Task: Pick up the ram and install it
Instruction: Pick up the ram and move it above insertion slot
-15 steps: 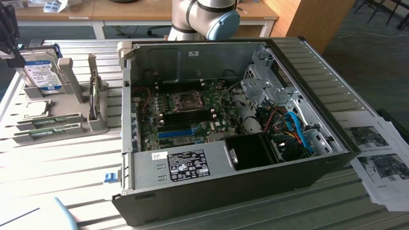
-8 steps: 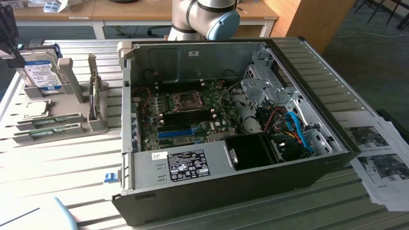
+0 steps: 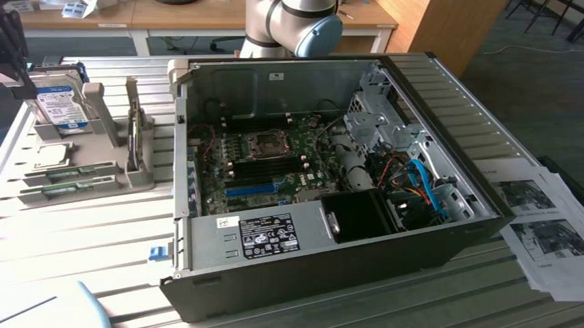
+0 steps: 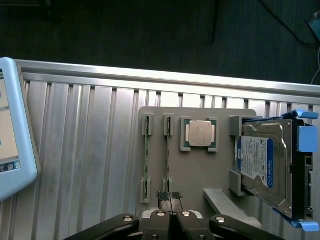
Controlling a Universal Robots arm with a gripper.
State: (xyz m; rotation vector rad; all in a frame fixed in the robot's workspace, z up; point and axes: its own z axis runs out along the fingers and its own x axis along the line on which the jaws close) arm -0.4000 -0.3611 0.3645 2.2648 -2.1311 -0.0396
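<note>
Two ram sticks stand on edge in a grey holder (image 4: 195,180). One ram stick (image 4: 168,157) runs straight out from my fingertips; the other (image 4: 146,160) lies parallel beside it. In the exterior view the ram sticks (image 3: 71,179) sit at the holder's near end, on that view's left. My gripper (image 4: 170,196) is shut, its dark pads pressed together with nothing between them, hovering over the near end of the closer stick. The open computer case (image 3: 474,225) shows the motherboard (image 3: 264,164) with its dark memory slots.
On the same holder lie a square silver CPU (image 4: 200,134) and a silver hard drive with a blue-white label (image 4: 262,165). A tablet (image 4: 10,125) lies beside the holder on the ribbed metal table (image 4: 80,165). Printed sheets (image 3: 543,225) lie at the exterior view's right of the case.
</note>
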